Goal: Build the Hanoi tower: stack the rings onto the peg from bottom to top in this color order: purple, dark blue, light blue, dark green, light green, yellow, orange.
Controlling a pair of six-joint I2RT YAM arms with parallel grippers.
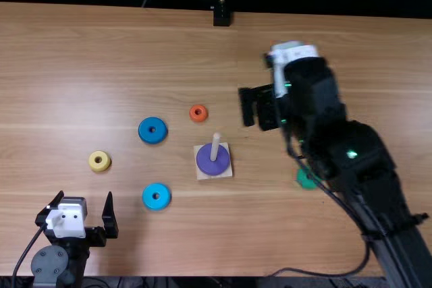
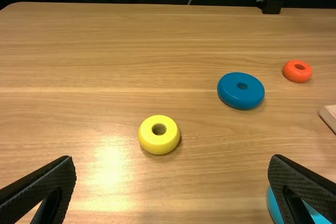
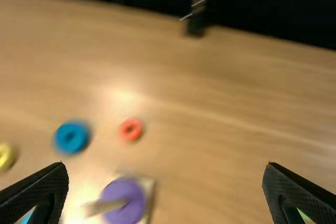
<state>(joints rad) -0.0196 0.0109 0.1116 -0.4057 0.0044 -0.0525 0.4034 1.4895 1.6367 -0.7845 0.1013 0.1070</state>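
Just one purple ring encircles the one peg.

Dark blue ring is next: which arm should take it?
Left, I'd judge: the dark blue ring lies on the left arm's side of the peg, and the left pincer is open and empty.

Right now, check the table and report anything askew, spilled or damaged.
Nothing stands out. The purple ring looks level around the peg on its base; the dark blue ring, light blue ring, yellow ring and orange ring lie flat on the table. The right arm partly covers a green ring, so I can't judge it fully.
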